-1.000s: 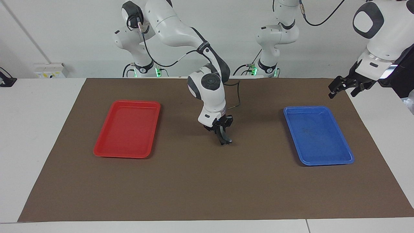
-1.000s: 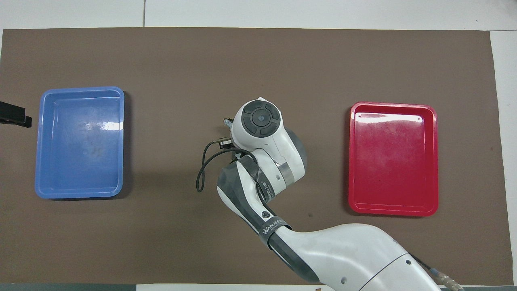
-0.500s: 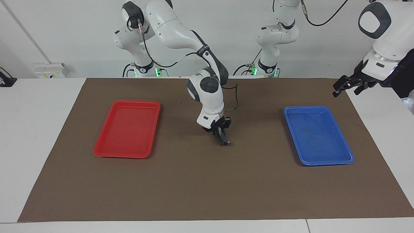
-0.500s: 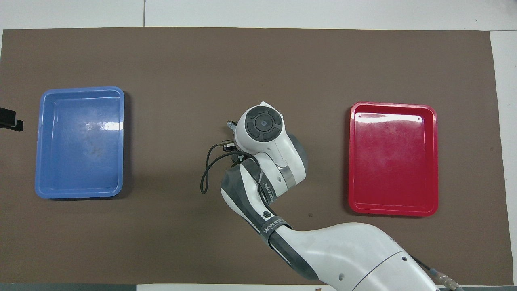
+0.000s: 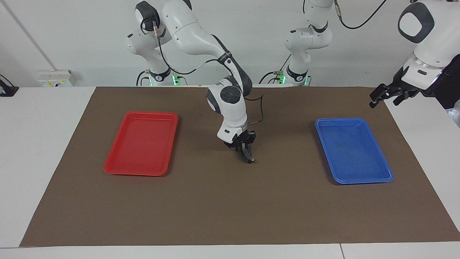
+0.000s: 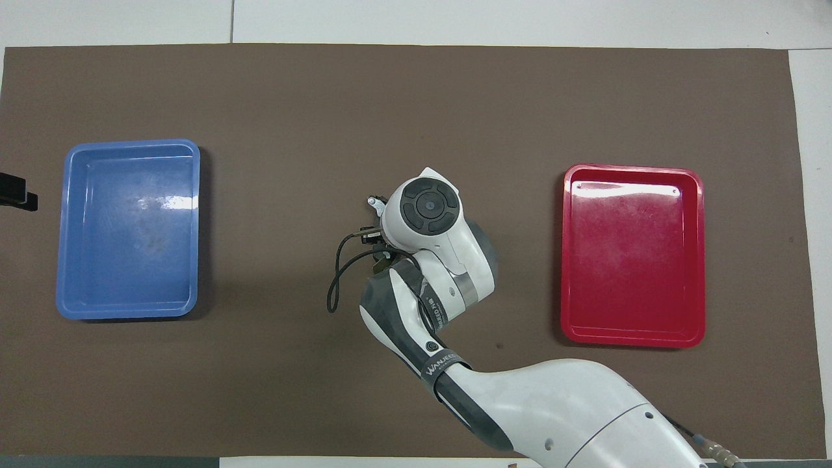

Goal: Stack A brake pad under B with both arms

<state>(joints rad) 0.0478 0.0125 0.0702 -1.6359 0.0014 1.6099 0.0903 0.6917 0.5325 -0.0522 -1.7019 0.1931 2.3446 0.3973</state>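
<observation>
a: where are the pads?

b: i see neither the short pad nor the long pad lying free. the right gripper [image 5: 246, 153] is down at the mat [image 5: 215, 208], between the red tray [image 5: 111, 169] and the blue tray [image 5: 390, 177]. there's a dark bit [image 5: 250, 158] at its tip. which pad it is, if any, i cannot tell, nor whether it's clamped.

a: and the left?

b: the left gripper [image 5: 385, 97] waits over the surface [image 5: 424, 136] near the blue tray, fingers spread, holding nothing.

a: handling?

b: i'd expect stiff, dense, gritty pieces. i'd pinch across the narrow width at mid-length, so neither end droops.
</observation>
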